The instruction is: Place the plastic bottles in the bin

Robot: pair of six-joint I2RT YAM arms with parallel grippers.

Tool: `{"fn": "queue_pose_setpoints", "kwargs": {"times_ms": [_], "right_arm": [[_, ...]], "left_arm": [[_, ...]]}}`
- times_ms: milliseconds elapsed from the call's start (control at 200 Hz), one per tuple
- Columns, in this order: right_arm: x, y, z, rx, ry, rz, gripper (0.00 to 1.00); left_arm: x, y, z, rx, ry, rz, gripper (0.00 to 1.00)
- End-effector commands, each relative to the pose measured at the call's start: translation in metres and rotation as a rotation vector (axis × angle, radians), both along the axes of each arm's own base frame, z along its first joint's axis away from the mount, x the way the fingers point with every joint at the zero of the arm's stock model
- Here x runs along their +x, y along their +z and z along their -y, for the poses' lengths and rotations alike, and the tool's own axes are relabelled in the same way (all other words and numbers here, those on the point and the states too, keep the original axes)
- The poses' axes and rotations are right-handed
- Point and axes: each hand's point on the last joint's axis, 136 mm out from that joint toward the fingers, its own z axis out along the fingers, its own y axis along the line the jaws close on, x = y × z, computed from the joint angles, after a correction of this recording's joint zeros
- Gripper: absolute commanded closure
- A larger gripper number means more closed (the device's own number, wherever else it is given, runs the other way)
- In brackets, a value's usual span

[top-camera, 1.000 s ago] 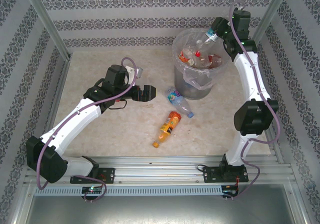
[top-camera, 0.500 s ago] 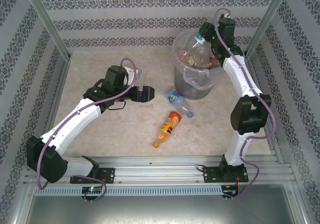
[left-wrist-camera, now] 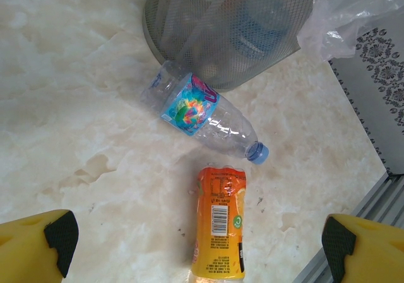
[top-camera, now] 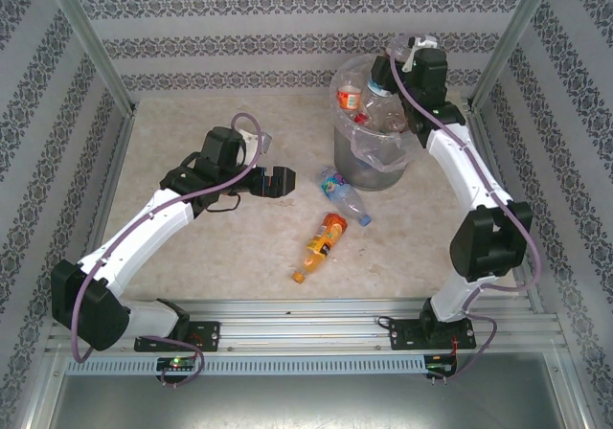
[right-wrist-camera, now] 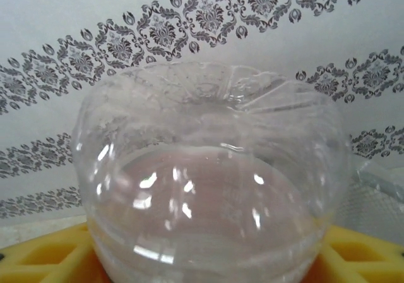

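The grey bin, lined with a clear bag, stands at the back and holds several plastic bottles. My right gripper hovers over its rim. Its yellow fingers are spread wide, and the base of a clear bottle still sits between them, cap pointing down into the bin. Two bottles lie on the table: a blue-labelled one against the foot of the bin, and an orange one nearer me. My left gripper hangs open above the orange bottle, beside the blue-capped bottle.
Patterned walls enclose the marble table on three sides, with metal posts at the back corners. A metal rail runs along the near edge. The bag drapes down the bin's side.
The right arm has swung left and forward over the bin with the clear bottle, and its jaws have widened. The bottle's cap end now dips inside the rim. The left arm has stayed still.
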Motion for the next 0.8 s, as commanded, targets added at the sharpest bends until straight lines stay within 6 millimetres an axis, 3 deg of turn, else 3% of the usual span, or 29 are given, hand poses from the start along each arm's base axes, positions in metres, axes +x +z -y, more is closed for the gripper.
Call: {"fn": "queue_pose_setpoints", "kwargs": {"times_ms": [0,105,190,305,390,510,794], "right_arm": [[-0.008,0.011,-0.002,0.005,0.033,0.040,0.24],[-0.006,0.009,0.005,0.036,0.046,0.015,0.16],[-0.009,0.013,0.010,0.047,0.037,0.019,0.15],[-0.012,0.018,0.017,0.044,0.011,0.012,0.21],[-0.010,0.018,0.017,0.034,0.013,-0.003,0.35],[-0.001,0.006,0.013,-0.012,0.006,-0.052,0.46],[0.019,-0.028,-0.019,-0.053,0.121,-0.171,0.48]], "left_arm": [[-0.002,-0.001,-0.006,0.015,0.000,0.004,0.00],[-0.003,0.000,-0.008,0.026,0.002,0.005,0.00],[-0.004,0.001,-0.010,0.029,0.007,0.007,0.00],[-0.006,0.001,-0.011,0.031,0.011,0.008,0.00],[-0.006,0.000,-0.011,0.033,0.011,0.005,0.00],[-0.006,0.001,-0.011,0.030,0.010,0.005,0.00],[-0.007,-0.002,-0.014,0.044,0.017,-0.005,0.00]]}}
